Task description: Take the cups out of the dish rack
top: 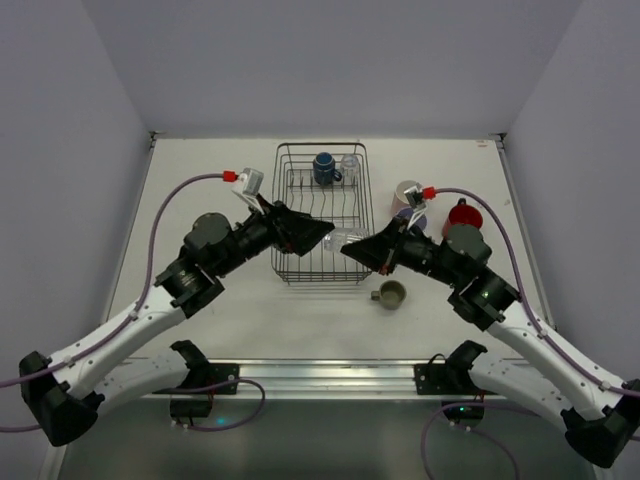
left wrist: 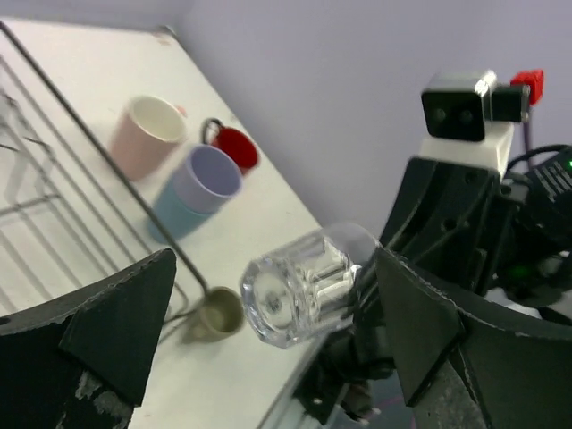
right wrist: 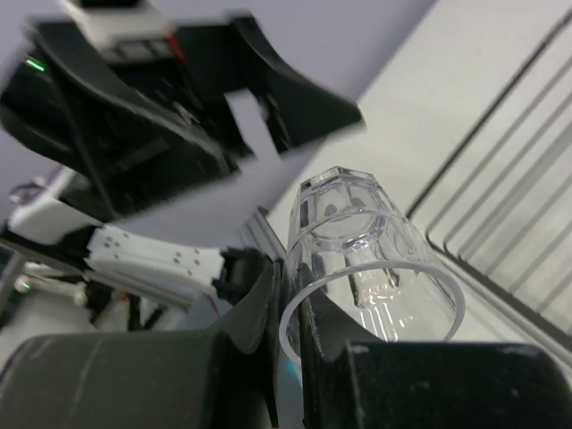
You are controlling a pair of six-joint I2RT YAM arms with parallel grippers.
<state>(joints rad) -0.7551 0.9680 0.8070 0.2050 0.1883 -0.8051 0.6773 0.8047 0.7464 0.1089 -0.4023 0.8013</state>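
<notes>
The right end effector (right wrist: 288, 313) is clenched on the rim of one clear glass (right wrist: 366, 241), held at the right edge of the dish rack (top: 300, 215). The left end effector (left wrist: 274, 268) stands released around the glass. Two cups stand in the rack's upper part: one dark blue mug (top: 325, 168) and one clear tumbler (top: 350, 163). Five cups sit on the counter (top: 200, 170) at right: pink cup (left wrist: 143, 134), lavender cup (left wrist: 207, 177) nested in light blue cup (left wrist: 174, 214), red mug (left wrist: 237, 147) and olive cup (left wrist: 219, 313).
</notes>
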